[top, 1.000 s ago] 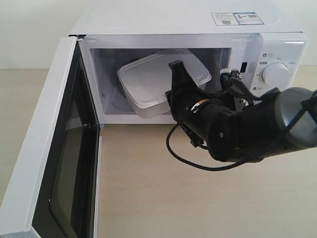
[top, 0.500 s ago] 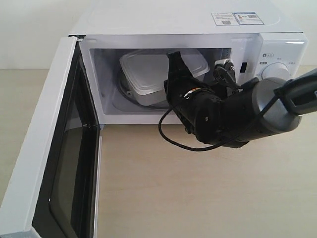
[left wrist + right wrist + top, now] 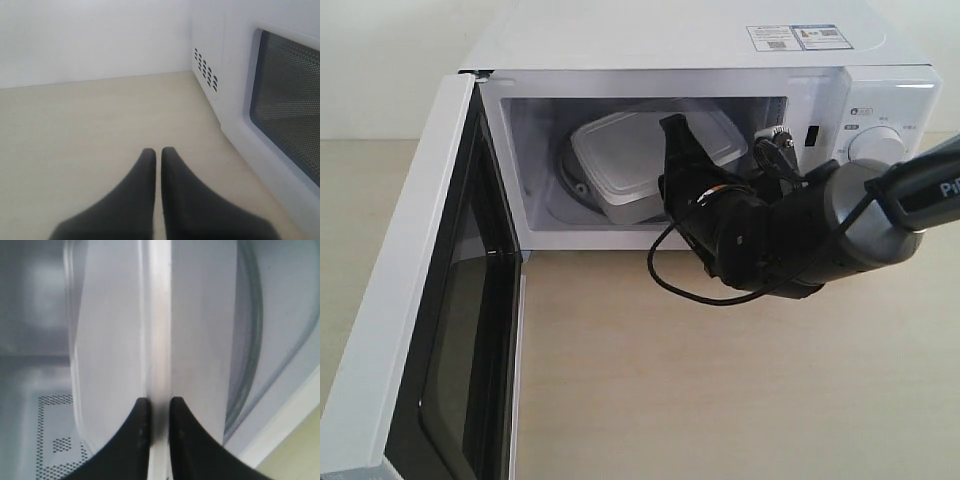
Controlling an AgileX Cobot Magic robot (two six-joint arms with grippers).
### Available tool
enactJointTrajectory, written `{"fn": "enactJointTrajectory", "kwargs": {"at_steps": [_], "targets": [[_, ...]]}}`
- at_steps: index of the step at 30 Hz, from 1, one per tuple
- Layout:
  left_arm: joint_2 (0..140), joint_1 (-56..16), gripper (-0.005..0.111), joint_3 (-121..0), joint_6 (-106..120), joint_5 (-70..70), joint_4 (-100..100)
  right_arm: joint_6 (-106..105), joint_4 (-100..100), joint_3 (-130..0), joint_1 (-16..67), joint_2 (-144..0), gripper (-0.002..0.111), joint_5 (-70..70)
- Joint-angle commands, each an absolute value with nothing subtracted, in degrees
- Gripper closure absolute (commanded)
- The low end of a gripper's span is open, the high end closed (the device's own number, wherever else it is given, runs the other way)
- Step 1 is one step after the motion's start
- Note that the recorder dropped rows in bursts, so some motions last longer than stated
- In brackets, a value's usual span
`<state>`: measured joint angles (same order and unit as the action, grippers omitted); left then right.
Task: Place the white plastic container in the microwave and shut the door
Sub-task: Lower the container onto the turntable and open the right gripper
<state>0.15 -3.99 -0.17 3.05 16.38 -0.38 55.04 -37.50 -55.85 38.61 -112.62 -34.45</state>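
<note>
Right fingers (image 3: 141, 426): you had them clenched on the rim of the white plastic container (image 3: 620, 165), with the right gripper (image 3: 155, 402) reaching in through the microwave's mouth.
Left fingers (image 3: 142, 172): pressed together on nothing; the left gripper (image 3: 156, 151) hung low over the table (image 3: 740, 400), outside the door.
Microwave (image 3: 670, 40): it stood at the back of the table with its cavity facing you and open.
Door (image 3: 410, 300): swung fully out on the left of the exterior view; its dark window (image 3: 292, 125) lay just beside your left gripper.
Container, place: inside the cavity, tilted with the lid leaning toward the opening, above the glass turntable (image 3: 570, 185). I could not tell whether its far corner touched the glass.
Container, axis: the long side ran across the cavity, from back right to front left. The box lay straight ahead of the right fingers, which held its near right edge.
Next move, as I judged it: you needed to level and lower the box, let go, and draw the right arm back out before the door could swing.
Nearer arm: for the box, the right; for the door, the left, since it was already at the door's outer face.
Dial (image 3: 877, 150): only 1 showed clear of the right arm.
Stickers (image 3: 798, 37): 2 on the top, print too small to read.
Writing: "PI" on the right arm's sleeve (image 3: 945, 188), cut off by the frame edge; no brand name was legible.
</note>
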Motion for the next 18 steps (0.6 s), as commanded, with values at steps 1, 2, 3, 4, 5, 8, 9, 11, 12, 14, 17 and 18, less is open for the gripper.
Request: {"fn": "enactJointTrajectory", "kwargs": {"at_steps": [1,2,3,4,5,8,9,11,12,14,17,18], "targets": [[0.00,-3.89,0.102,0.00,3.07,15.91,-1.04,51.89,-36.65,-56.17,38.20,-113.09,0.108,-36.41],[0.00,-3.89,0.102,0.00,3.07,15.91,-1.04,51.89,-36.65,-56.17,38.20,-113.20,0.107,-36.98],[0.00,-3.89,0.102,0.00,3.07,15.91,-1.04,51.89,-36.65,-56.17,38.20,-113.20,0.105,-37.08],[0.00,-3.89,0.102,0.00,3.07,15.91,-1.04,51.89,-36.65,-56.17,38.20,-113.20,0.100,-37.56],[0.00,-3.89,0.102,0.00,3.07,15.91,-1.04,51.89,-36.54,-56.17,38.20,-113.20,0.095,-37.99],[0.00,-3.89,0.102,0.00,3.07,15.91,-1.04,52.09,-36.54,-56.17,38.20,-113.20,0.073,-38.70],[0.00,-3.89,0.102,0.00,3.07,15.91,-1.04,52.36,-36.54,-56.17,38.20,-113.20,0.067,-38.70],[0.00,-3.89,0.102,0.00,3.07,15.91,-1.04,52.33,-36.54,-56.17,38.20,-113.20,0.062,-38.42],[0.00,-3.89,0.102,0.00,3.07,15.91,-1.04,52.33,-36.54,-56.17,38.20,-113.20,0.062,-38.37],[0.00,-3.89,0.102,0.00,3.07,15.91,-1.04,52.33,-36.25,-56.17,38.20,-113.20,0.062,-38.37],[0.00,-3.89,0.102,0.00,3.07,15.91,-1.04,52.33,-35.00,-56.17,38.31,-113.09,0.062,-38.24],[0.00,-3.89,0.102,0.00,3.07,15.91,-1.04,53.14,-34.68,-56.05,38.31,-112.80,0.062,-37.83]]}}
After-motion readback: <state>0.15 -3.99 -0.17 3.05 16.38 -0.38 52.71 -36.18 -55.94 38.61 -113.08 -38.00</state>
